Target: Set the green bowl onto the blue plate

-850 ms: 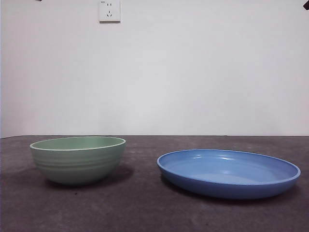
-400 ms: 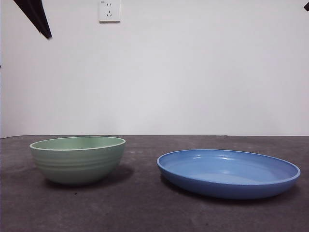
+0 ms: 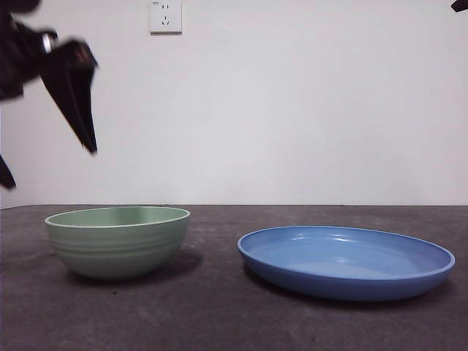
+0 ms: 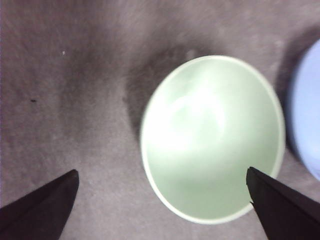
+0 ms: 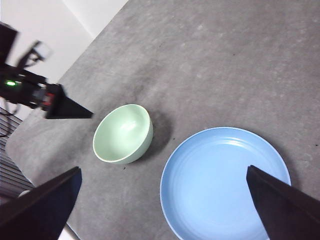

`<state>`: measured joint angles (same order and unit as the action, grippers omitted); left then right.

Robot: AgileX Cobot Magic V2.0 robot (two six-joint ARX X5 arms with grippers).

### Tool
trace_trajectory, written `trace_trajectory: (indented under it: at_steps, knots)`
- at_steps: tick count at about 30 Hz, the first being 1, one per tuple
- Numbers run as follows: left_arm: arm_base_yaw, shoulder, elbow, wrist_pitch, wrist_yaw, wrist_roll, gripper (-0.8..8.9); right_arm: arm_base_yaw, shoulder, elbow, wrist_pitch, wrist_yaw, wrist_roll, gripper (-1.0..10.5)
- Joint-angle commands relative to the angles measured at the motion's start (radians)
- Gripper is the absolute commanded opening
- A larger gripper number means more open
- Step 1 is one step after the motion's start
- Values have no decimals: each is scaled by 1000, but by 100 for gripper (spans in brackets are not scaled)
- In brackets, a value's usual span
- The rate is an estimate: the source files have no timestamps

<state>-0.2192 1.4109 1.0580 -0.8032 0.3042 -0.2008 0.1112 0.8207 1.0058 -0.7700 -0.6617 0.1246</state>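
The green bowl [image 3: 117, 241] stands upright on the dark table at the left. The blue plate [image 3: 344, 262] lies to its right, a gap apart. My left gripper [image 3: 50, 167] hangs open and empty above the bowl's left side, not touching it. In the left wrist view the bowl [image 4: 212, 137] lies below between the wide-apart jaws, with the plate's edge [image 4: 307, 125] beside it. My right gripper [image 5: 163, 169] is open and empty, high above the table. The right wrist view shows the bowl [image 5: 122, 134], the plate [image 5: 225, 182] and the left arm [image 5: 50, 100].
A white wall with a socket [image 3: 166, 16] stands behind the table. The waiting right arm shows as a black tip [image 3: 459, 6] at the top right corner. The table's edge [image 5: 30, 145] runs near the bowl's side in the right wrist view.
The left gripper has come down from the top left corner of the front view and now hangs above the bowl's left side. Bowl and plate have not moved.
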Motion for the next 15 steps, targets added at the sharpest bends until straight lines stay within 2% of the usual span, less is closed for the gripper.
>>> trace_trajectory:
  at_steps: [1, 5, 9, 15]
  knots:
    - [-3, 63, 22, 24, -2, -3, 651, 5, 6, 17, 6, -23, 7, 588]
    - [-3, 126, 22, 64, -2, -3, 641, 5, 6, 17, 6, -27, 6, 588]
    - [-3, 185, 22, 74, -2, -3, 592, 5, 6, 17, 6, -27, 7, 588]
    - [-4, 243, 22, 95, -2, -3, 583, 5, 6, 17, 6, -27, 6, 588]
